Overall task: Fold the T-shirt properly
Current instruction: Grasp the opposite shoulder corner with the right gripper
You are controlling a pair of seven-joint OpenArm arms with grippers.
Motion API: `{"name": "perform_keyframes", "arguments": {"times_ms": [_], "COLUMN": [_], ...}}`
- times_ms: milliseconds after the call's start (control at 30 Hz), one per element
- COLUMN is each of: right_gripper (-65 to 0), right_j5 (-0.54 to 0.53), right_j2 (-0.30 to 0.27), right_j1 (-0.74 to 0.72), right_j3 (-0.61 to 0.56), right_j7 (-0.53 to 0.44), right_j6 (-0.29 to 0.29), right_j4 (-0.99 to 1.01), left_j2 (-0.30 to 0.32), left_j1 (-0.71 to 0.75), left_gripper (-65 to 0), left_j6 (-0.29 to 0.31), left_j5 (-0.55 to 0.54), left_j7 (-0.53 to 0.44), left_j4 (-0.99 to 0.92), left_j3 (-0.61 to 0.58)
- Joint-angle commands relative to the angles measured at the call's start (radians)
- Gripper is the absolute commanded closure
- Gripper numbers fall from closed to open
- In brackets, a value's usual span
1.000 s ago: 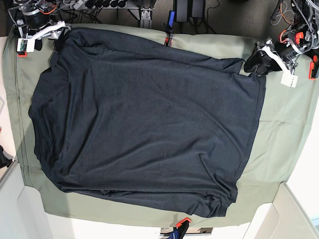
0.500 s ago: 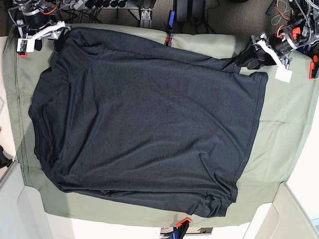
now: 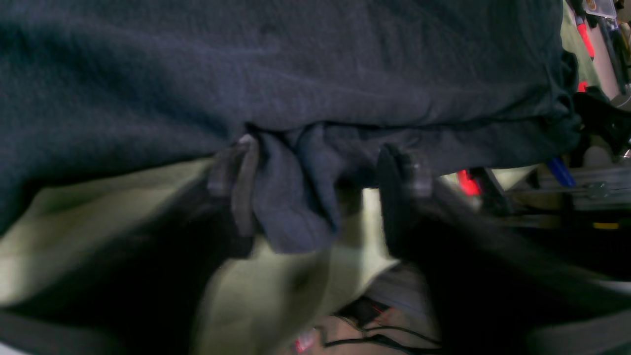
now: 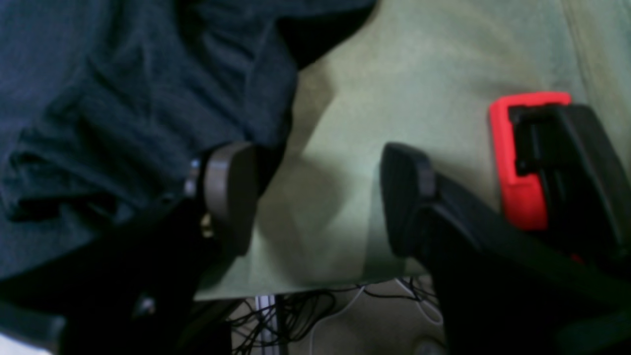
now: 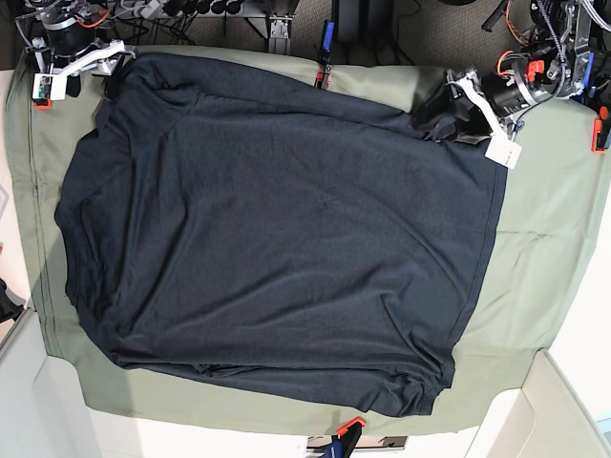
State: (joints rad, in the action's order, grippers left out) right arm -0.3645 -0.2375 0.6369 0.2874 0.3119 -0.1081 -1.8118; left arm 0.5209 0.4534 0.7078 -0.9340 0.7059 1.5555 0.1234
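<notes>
The dark T-shirt (image 5: 277, 229) lies spread flat on the sage-green table cloth (image 5: 535, 258). My left gripper (image 5: 441, 113) sits at the shirt's upper right corner. In the left wrist view the left gripper (image 3: 315, 197) has its jaws apart around a bunched fold of the shirt (image 3: 296, 207). The fold touches one finger (image 3: 241, 192), and a gap shows before the other. My right gripper (image 5: 113, 61) rests at the shirt's upper left corner. In the right wrist view the right gripper (image 4: 318, 197) is open over bare green cloth, one finger (image 4: 229, 192) against the shirt's edge (image 4: 148, 123).
Red clamps (image 5: 323, 76) hold the cloth at the far edge, and another red clamp (image 5: 348, 425) sits at the near edge; one clamp (image 4: 517, 162) is close beside the right gripper. Cables and gear line the far edge. A white bin (image 5: 549, 410) stands at the lower right.
My left gripper has moved left along the far edge onto the shirt's upper right corner, and its jaws have narrowed around a fold. The right arm has not moved.
</notes>
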Motion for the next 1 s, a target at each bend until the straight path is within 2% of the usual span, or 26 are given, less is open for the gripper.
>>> {"name": "perform_keyframes", "arguments": {"times_ms": [0, 67, 100, 167, 267, 400, 467, 533, 567, 700, 800, 967], "right_gripper": [-38.5, -33.2, -29.2, -22.7, -21.2, -20.4, -12.9, -2.2, 0.0, 0.0, 0.0, 0.0], "right_j5": [0.002, 0.002, 0.002, 0.002, 0.002, 0.002, 0.002, 0.002, 0.002, 0.002, 0.002, 0.002], "right_j2": [-0.009, -0.009, -0.009, -0.009, -0.009, -0.009, -0.009, -0.009, -0.009, -0.009, -0.009, -0.009], "right_j1": [0.003, 0.003, 0.004, 0.003, 0.003, 0.003, 0.003, 0.003, 0.003, 0.003, 0.003, 0.01], "right_j3": [0.005, 0.005, 0.005, 0.005, 0.005, 0.005, 0.005, 0.005, 0.005, 0.005, 0.005, 0.013], "right_j7": [-0.023, -0.023, -0.023, -0.023, -0.023, -0.023, -0.023, -0.024, -0.024, -0.024, -0.023, -0.015], "right_j6": [-0.003, -0.003, -0.009, -0.067, -0.152, -0.15, -0.151, -0.151, -0.151, -0.172, -0.188, -0.195], "right_j4": [-0.014, -0.014, -0.014, -0.014, -0.014, -0.014, -0.014, -0.014, -0.014, -0.014, -0.014, -0.016], "left_j2": [0.006, 0.006, 0.006, 0.006, 0.006, 0.006, 0.006, 0.006, 0.006, 0.006, 0.006, 0.006], "left_j1": [0.015, 0.015, 0.015, 0.015, 0.015, 0.016, 0.016, 0.016, 0.016, 0.016, 0.03, 0.126], "left_gripper": [-16.4, -3.8, 0.0, 0.0, 0.0, 0.0, 0.0, 0.0, 0.0, 0.0, 0.0, 0.0], "left_j6": [-0.01, -0.01, -0.01, -0.01, -0.01, -0.01, -0.01, -0.01, -0.01, -0.01, -0.01, -0.01], "left_j5": [0.068, 0.101, 0.111, 0.121, 0.115, 0.112, 0.11, 0.108, 0.108, 0.105, 0.059, 0.032], "left_j7": [0.084, 0.084, 0.084, 0.089, 0.122, 0.141, 0.141, 0.141, 0.141, 0.141, 0.163, 0.171], "left_j4": [-0.003, -0.003, -0.003, -0.003, -0.003, -0.003, -0.003, -0.003, -0.003, -0.003, 0.008, 0.126], "left_j3": [-0.012, -0.012, -0.012, -0.011, -0.011, -0.011, -0.011, -0.01, -0.008, 0.019, 0.061, 0.147]}}
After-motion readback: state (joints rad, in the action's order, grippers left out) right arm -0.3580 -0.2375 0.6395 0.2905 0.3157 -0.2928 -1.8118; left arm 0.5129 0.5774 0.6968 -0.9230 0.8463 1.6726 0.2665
